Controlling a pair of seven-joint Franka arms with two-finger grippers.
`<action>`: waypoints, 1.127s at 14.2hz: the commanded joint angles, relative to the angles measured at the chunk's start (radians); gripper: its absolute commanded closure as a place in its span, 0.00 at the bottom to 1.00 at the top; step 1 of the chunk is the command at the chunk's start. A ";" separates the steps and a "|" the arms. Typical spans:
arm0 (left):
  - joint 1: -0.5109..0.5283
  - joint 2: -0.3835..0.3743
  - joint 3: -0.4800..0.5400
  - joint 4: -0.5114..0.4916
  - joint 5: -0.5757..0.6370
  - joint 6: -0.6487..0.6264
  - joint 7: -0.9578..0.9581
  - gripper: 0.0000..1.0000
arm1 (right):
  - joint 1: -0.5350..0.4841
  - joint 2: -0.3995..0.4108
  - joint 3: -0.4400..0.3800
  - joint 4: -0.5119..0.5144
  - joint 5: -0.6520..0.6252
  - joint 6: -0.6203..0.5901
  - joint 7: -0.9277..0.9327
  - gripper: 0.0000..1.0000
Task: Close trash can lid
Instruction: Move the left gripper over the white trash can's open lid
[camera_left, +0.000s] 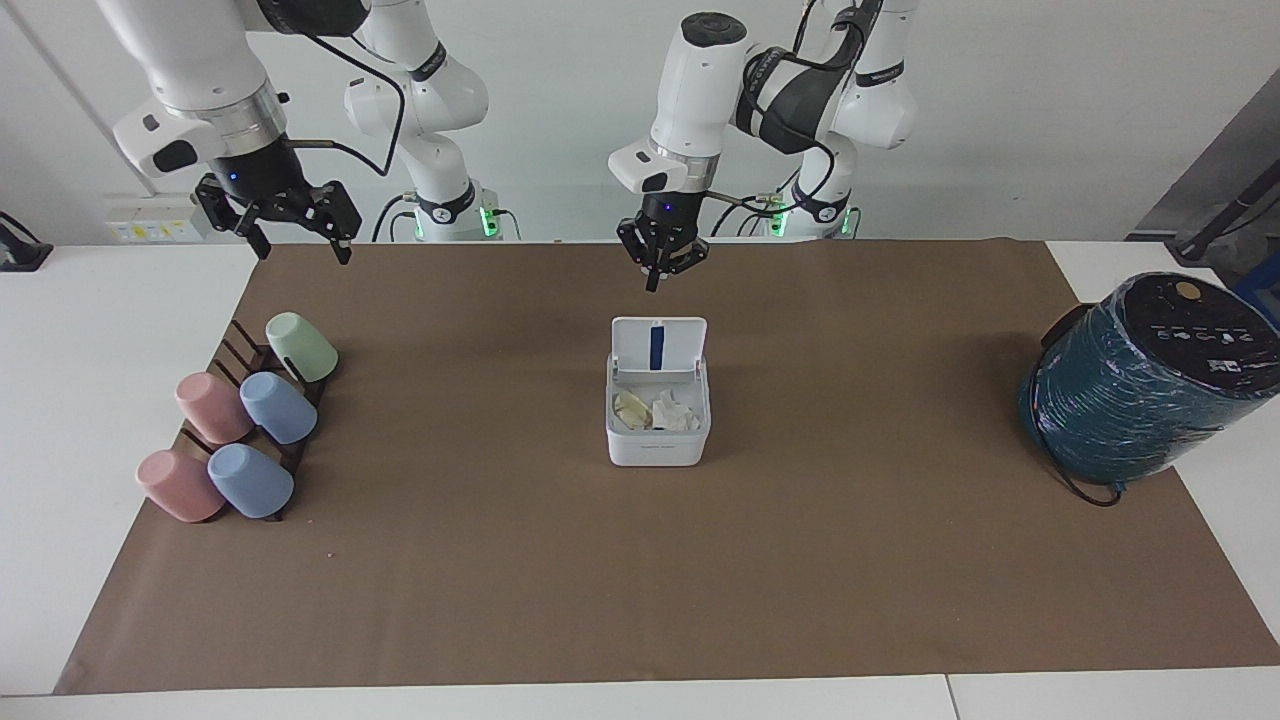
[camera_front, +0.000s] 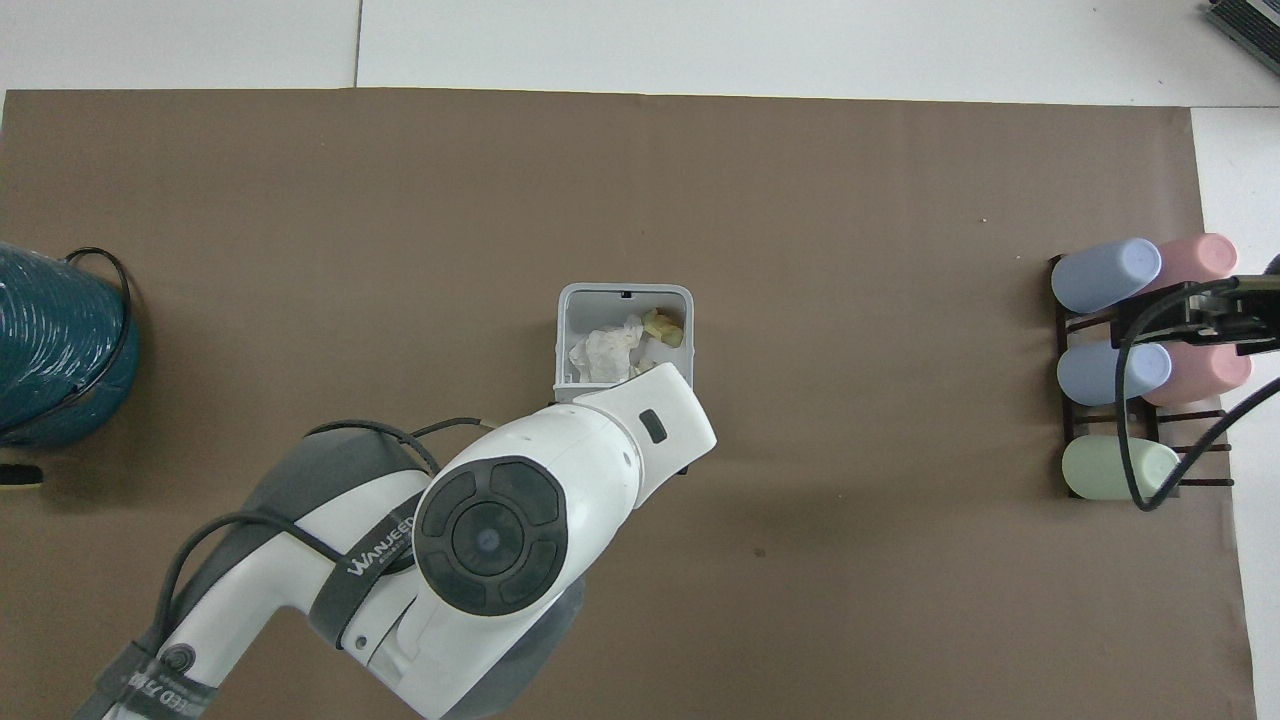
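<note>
The white trash can (camera_left: 657, 442) stands in the middle of the brown mat with crumpled paper in it. Its lid (camera_left: 658, 345) stands upright at the edge nearer to the robots, blue stripe showing. My left gripper (camera_left: 655, 272) hangs shut and empty in the air above the lid's top edge, apart from it. In the overhead view the left arm's hand hides the lid and that edge of the can (camera_front: 624, 292). My right gripper (camera_left: 300, 245) waits open and empty, raised over the cup rack.
A dark rack (camera_left: 255, 355) with several pastel cups lies at the right arm's end of the table; it also shows in the overhead view (camera_front: 1140, 420). A big teal-wrapped cylinder (camera_left: 1140, 385) with a black top stands at the left arm's end.
</note>
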 joint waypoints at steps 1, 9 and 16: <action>0.023 0.042 0.002 0.041 0.017 0.028 -0.017 1.00 | 0.003 -0.017 -0.009 -0.011 0.016 -0.013 -0.024 0.00; 0.085 0.124 0.002 0.093 0.020 0.109 0.003 1.00 | 0.003 -0.017 -0.009 -0.013 0.016 -0.013 -0.024 0.00; 0.102 0.237 0.002 0.159 0.023 0.178 0.013 1.00 | 0.003 -0.017 -0.009 -0.011 0.016 -0.011 -0.024 0.00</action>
